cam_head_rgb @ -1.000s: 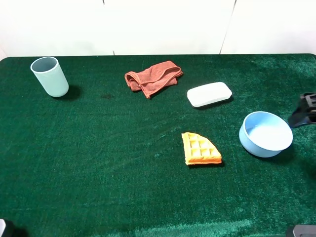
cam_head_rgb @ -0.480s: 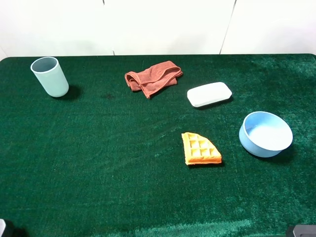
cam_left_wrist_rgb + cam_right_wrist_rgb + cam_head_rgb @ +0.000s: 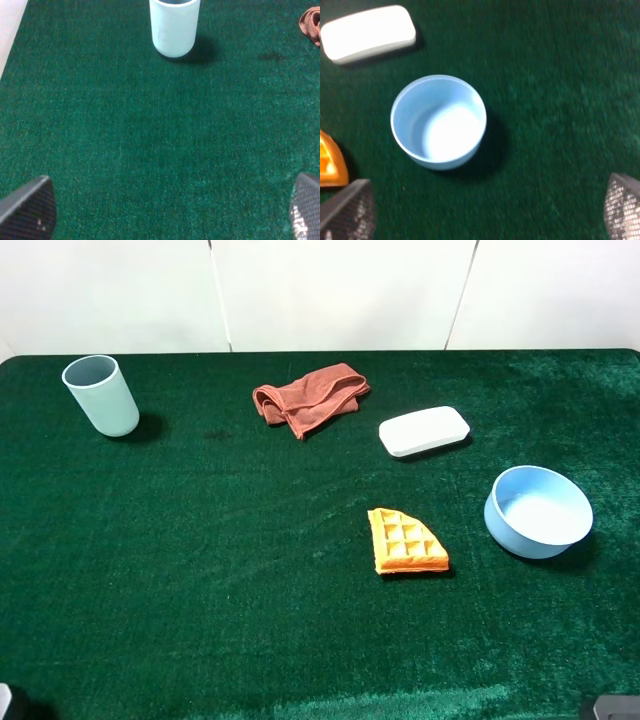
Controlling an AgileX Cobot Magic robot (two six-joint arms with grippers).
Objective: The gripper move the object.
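The round light-blue bowl (image 3: 538, 511) stands upright and empty on the green table at the right. It also shows in the right wrist view (image 3: 439, 121), ahead of my right gripper (image 3: 485, 207). That gripper is open and empty, its fingertips (image 3: 347, 210) wide apart and well back from the bowl. My left gripper (image 3: 167, 207) is open and empty over bare cloth, its fingertips (image 3: 29, 206) far apart. Both grippers are out of the exterior high view.
A pale blue-green cup (image 3: 100, 395) stands at the far left, also in the left wrist view (image 3: 174, 26). A rust cloth (image 3: 308, 398), a white rounded case (image 3: 424, 431) and an orange waffle piece (image 3: 404, 542) lie mid-table. The green table (image 3: 200, 570) ends at a white wall behind.
One second ago my right gripper showed at the right edge of the exterior high view, just beyond the bowl. It has since drawn out of that view. The bowl has not moved.
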